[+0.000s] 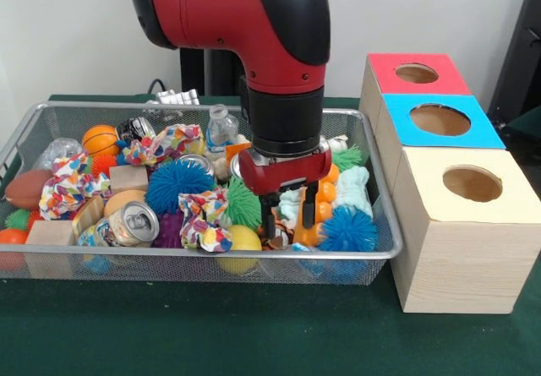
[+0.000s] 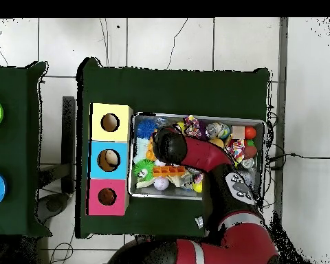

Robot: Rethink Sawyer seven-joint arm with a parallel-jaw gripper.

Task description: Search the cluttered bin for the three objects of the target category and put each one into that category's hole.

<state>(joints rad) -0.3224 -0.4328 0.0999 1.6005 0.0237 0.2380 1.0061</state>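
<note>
My gripper is lowered into the wire mesh bin, near its right end. Its black fingers stand apart, open, straddling a pale blue cloth and an orange toy. I cannot tell whether they touch either one. A green spiky ball lies just left of the fingers and a blue spiky ball just right. Three boxes with round holes stand right of the bin: red, blue and yellow. In the overhead view the arm hides the gripper.
The bin also holds a drink can, a yellow ball, a larger blue spiky ball, a small bottle, a mini basketball, a brown football, wooden blocks and patterned cloth pieces. Green cloth covers the table.
</note>
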